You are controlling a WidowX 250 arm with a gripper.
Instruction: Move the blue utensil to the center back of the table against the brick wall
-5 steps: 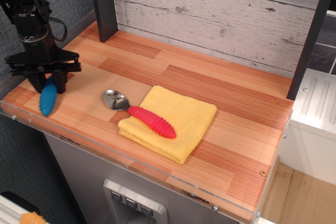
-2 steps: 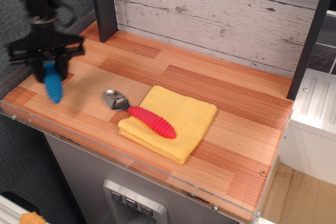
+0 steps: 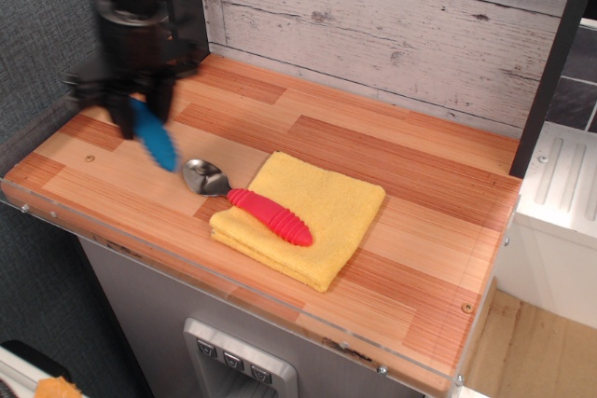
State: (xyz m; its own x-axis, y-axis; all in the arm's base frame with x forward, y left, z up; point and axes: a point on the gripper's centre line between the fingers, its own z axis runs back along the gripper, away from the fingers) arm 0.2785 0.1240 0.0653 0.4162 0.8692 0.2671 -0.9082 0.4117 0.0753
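The blue utensil (image 3: 155, 144) hangs handle-down, pinched at its upper end by the end effector (image 3: 138, 107), which is clamped on it — lifted off the counter (image 3: 392, 160) so it likely clears the spoon (image 3: 250, 201) and yellow cloth (image 3: 317, 212) en route. It's over the left side, w/ the brick wall (image 3: 392, 25) and center-back spot well apart — transport looks barely underway.

The table (image 3: 410, 146) is a top of striped light and reddish-brown planks with a clear rim along its front edge. A folded yellow cloth (image 3: 322, 207) lies near the middle. A red-handled spoon (image 3: 244, 199) rests with its bowl on the wood and its handle on the cloth.
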